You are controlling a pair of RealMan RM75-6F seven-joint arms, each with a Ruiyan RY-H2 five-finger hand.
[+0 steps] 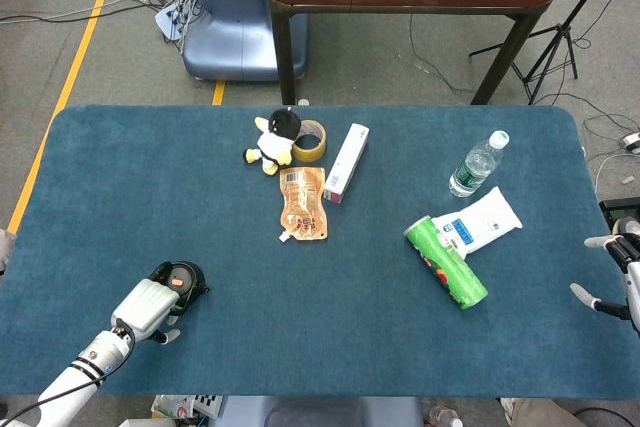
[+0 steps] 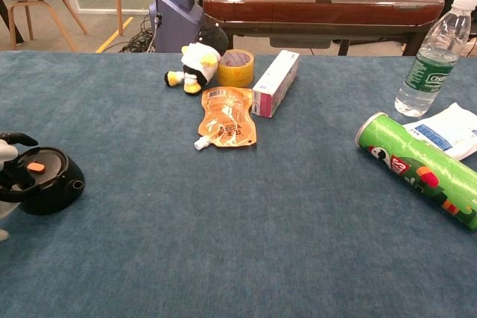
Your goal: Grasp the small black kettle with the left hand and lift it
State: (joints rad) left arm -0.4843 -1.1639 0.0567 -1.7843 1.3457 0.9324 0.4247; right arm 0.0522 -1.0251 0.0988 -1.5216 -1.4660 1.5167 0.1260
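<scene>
The small black kettle (image 1: 181, 278) (image 2: 43, 181) has an orange button on its lid and stands near the table's front left corner. My left hand (image 1: 146, 307) (image 2: 7, 163) is against the kettle's left side, and its dark fingers curl around the body from above and below. The kettle's base still looks to be on the blue cloth. My right hand (image 1: 614, 274) is at the table's far right edge with its fingers spread and nothing in it. The chest view does not show the right hand.
A plush penguin (image 1: 271, 141), yellow tape roll (image 1: 309, 141), white box (image 1: 346, 162) and orange pouch (image 1: 302, 203) lie at the back middle. A green can (image 1: 446, 261), wipes pack (image 1: 480, 222) and water bottle (image 1: 477, 164) lie to the right.
</scene>
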